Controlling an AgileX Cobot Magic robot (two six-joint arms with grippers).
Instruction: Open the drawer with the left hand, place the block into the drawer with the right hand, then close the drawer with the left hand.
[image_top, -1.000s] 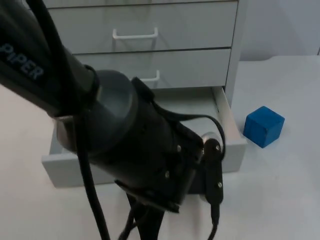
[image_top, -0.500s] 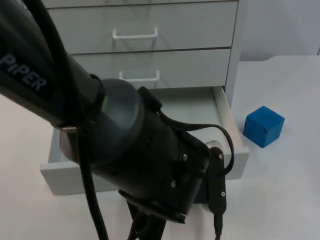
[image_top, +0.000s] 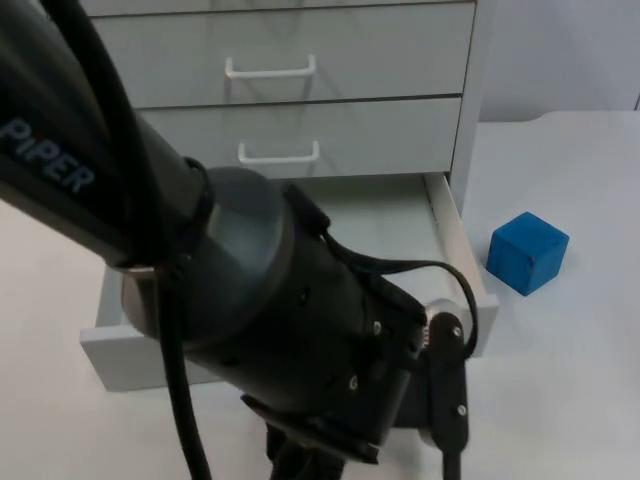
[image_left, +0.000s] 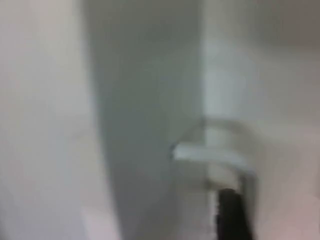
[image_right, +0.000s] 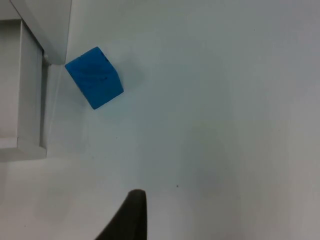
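Left pincer: at the front of the bottom drawer (image_top: 455, 250), hidden under the left arm (image_top: 250, 320) in the top view; fingers' state unreadable. One black fingertip (image_left: 231, 215) sits by a white handle-like bar (image_left: 210, 155) in the left wrist view.
Right pincer: hangs over bare surface (image_right: 225, 100), arm waiting; one fingertip (image_right: 131, 215) in shot, grip state can't be told.
Drawer: pulled well out of the cabinet (image_top: 300, 90), open top facing up, right wall and front corner exposed.
Block (image_top: 527, 252): blue cube on the surface, just right of the drawer's right wall, apart from it. No long axis.
Key relation: block (image_right: 95, 77) lies ahead of the right pincer, toward the drawer side; right arm is nearer.
Room: open surface around the block except the drawer wall to its left.
Judgement: opening looks about done; block pick is next.
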